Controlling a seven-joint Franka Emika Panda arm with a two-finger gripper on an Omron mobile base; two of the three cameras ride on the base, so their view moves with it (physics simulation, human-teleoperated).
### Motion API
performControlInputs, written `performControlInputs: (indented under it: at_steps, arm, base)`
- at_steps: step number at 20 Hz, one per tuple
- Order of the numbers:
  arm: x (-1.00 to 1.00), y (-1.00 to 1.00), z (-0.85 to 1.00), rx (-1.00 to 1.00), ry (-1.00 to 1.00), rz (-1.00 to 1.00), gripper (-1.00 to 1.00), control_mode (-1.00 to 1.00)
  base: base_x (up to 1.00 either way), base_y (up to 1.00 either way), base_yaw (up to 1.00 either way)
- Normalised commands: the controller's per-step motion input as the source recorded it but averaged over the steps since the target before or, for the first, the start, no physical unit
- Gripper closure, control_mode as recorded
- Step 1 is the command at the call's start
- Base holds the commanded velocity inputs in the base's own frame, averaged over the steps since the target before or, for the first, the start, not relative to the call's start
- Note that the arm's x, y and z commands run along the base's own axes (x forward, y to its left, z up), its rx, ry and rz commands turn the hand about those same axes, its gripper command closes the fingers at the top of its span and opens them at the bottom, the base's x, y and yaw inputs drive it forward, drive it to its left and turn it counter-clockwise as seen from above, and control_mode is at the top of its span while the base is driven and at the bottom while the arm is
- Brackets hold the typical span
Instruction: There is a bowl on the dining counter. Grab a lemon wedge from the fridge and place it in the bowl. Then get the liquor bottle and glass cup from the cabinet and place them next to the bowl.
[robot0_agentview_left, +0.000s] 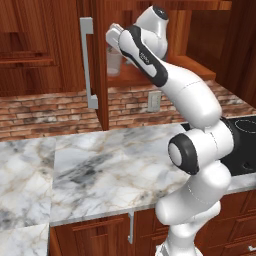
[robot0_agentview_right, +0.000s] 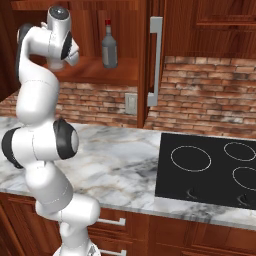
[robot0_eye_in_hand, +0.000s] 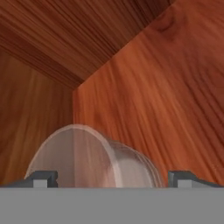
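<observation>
1. Up in the open cabinet (robot0_agentview_left: 125, 75), the arm reaches onto the shelf, its hand level with the glass (robot0_agentview_left: 114, 64).
2. From the hand view, the gripper (robot0_eye_in_hand: 112, 178) stands wide open, one dark fingertip (robot0_eye_in_hand: 43, 178) on each side of the glass (robot0_eye_in_hand: 94, 157), which lies between them.
3. Nothing is clamped: the tips sit just outside the glass walls, and whether they touch it I cannot tell.
4. The glass is clear and stands on the cabinet shelf, seen in the left base view just behind the wrist, beside the open door (robot0_agentview_left: 95, 65) with its grey handle (robot0_agentview_left: 88, 62).
5. The bottle (robot0_agentview_right: 109, 46), grey with a red cap, stands upright on the same shelf in the right base view, to the right of the arm's wrist and apart from it.
6. Below lie a marble counter (robot0_agentview_left: 100, 165), a brick backsplash (robot0_agentview_right: 210, 100) and a black cooktop (robot0_agentview_right: 210, 170).
</observation>
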Motion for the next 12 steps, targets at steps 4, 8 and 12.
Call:
performControlInputs:
  at_steps: [4,8,12]
  arm:
    - [0.00,-0.09,-0.33,0.00,0.00,0.00,-1.00,-1.00]
    - [0.00,-0.06,-0.37,0.00,0.00,0.00,1.00,-1.00]
    - [0.00,0.00,-0.34,0.00,0.00,0.00,1.00,-1.00]
  base:
    - [0.00,0.00,0.00]
    - [0.00,0.00,0.00]
    - [0.00,0.00,0.00]
